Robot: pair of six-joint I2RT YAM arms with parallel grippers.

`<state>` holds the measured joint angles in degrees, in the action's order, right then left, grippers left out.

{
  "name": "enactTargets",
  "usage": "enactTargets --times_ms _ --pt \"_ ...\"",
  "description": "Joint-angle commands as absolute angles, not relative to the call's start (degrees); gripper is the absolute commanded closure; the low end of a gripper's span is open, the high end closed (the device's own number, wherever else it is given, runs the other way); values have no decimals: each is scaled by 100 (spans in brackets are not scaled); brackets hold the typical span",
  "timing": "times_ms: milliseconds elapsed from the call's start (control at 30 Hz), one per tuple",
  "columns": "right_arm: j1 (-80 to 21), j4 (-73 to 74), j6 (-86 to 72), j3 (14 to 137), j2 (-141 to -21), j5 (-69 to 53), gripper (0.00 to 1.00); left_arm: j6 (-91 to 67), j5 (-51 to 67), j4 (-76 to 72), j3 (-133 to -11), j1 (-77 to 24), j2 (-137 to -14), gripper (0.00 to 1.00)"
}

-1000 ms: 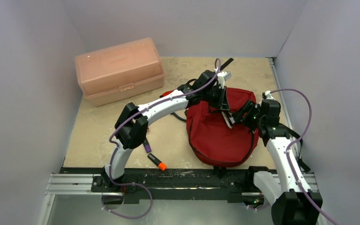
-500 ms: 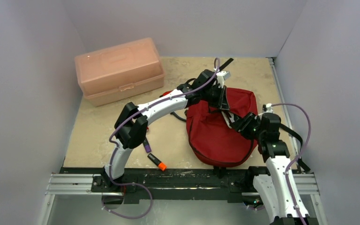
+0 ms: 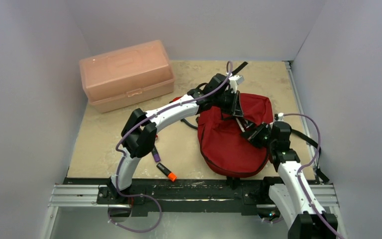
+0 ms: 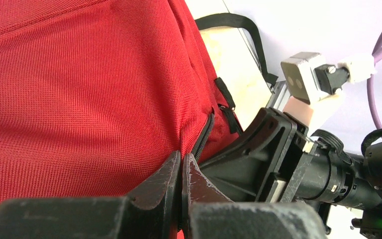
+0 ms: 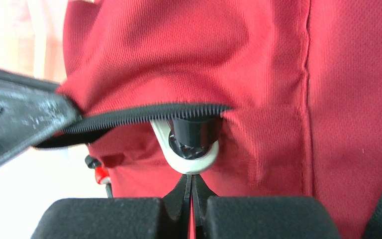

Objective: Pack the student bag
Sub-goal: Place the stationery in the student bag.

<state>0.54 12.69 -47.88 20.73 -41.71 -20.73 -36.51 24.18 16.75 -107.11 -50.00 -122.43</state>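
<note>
Right tool (image 5: 191,180) nearer its base now, tips together; left tool (image 4: 181,162) tight on zipper edge of red student bag (image 3: 228,145).

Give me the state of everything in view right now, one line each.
student bag: lying on the table, zipper partly open.
pink box: lid closed.
left gripper: jaws shut on the bag's zipper edge.
right gripper: jaws shut against the bag; hold unclear.
orange-capped marker: lying on the table, outside the bag.
</note>
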Motion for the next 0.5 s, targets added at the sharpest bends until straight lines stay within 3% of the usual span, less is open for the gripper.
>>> enactTargets --times_ms 0,300,467 --pt "44 -129 -4709 2326 -4489 -1213 100 -3770 2799 1496 -10616 -5027 -11755 100" --pt "44 -2251 -4715 1892 -4525 214 100 -3847 2798 1552 -10744 -5027 -11840 100" --pt "44 -2371 -4452 2182 -5315 -115 100 -3893 2804 1555 -10776 -5027 -11892 100"
